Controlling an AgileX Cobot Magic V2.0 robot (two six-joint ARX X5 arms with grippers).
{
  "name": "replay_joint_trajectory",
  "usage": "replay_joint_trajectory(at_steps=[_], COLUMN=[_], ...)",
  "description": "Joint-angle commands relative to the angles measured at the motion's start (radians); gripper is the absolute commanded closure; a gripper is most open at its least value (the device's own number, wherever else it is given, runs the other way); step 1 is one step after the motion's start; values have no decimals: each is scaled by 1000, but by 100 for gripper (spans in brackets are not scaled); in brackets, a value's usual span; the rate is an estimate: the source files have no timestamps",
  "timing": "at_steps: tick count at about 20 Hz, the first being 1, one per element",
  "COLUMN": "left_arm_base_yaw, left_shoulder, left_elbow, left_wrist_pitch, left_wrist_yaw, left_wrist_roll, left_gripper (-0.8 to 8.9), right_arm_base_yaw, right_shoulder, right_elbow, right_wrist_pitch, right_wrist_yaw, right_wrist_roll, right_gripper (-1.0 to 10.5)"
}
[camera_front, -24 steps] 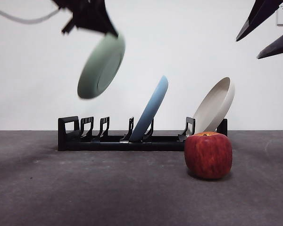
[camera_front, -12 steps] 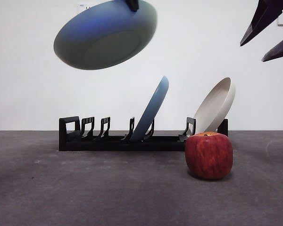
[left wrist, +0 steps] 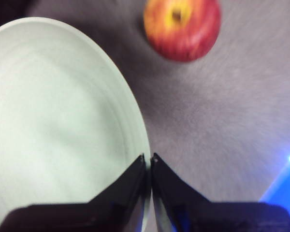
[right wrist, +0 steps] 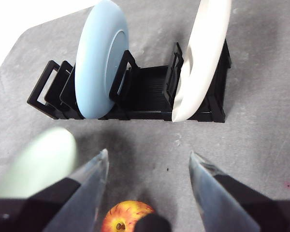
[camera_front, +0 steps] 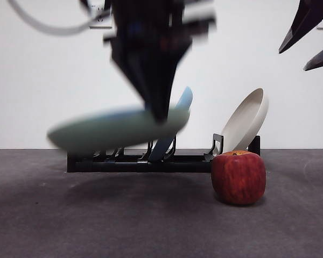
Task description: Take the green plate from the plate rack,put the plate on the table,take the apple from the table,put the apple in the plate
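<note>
My left gripper (camera_front: 160,114) is shut on the rim of the green plate (camera_front: 116,130) and holds it nearly flat a little above the table (camera_front: 124,220), in front of the plate rack (camera_front: 140,160). In the left wrist view the jaws (left wrist: 148,158) pinch the plate's edge (left wrist: 58,121), with the red apple (left wrist: 182,26) beyond. The apple (camera_front: 238,177) stands on the table in front of the rack's right end. My right gripper (right wrist: 147,159) is open, high above the apple (right wrist: 126,216); its jaws show as dark tips at the front view's upper right (camera_front: 308,37).
A light blue plate (camera_front: 175,121) and a cream-white plate (camera_front: 246,119) lean in the rack's slots; both also show in the right wrist view (right wrist: 102,58), (right wrist: 203,53). A white wall stands behind the rack.
The left gripper has carried the green plate from high up down and forward, turning it from tilted to nearly flat just above the table. The right gripper stays put.
</note>
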Motion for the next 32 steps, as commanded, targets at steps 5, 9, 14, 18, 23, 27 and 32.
replay_joint_trajectory(at_steps=[5,9,14,18,23,27,32], left_arm_base_yaw=[-56,-85,-54,-28,8,9,9], left_shoulder=[22,26,20,-123,-497,-717,-920], left_elbow=[-289,-314,-314,-314,-313,-313,-313], left_wrist_pitch=[346,377,364,370,421,426,432], left_wrist_yaw=[49,53,23,-96,-131,-143,-249], left_wrist_roll=[-18,-18,-27,-51,-53,-53,-53], left_gripper=[822,744,463,463,468,468,468], right_arm_base_yaw=[-3,2,53,134,291,362,417], right_shoulder=[2,2,2,3,46,132,288], right_elbow=[4,4,4,5,8,16,16], right_wrist_pitch=[5,-8,-69,-95,-103,-102,-101], right_wrist_yaw=[1,-7,-6,3,140,220,241], right_wrist_roll=[-8,-11,-75,-87,-88,-95,-108], right_gripper=[664,662,550,409,410,411,411])
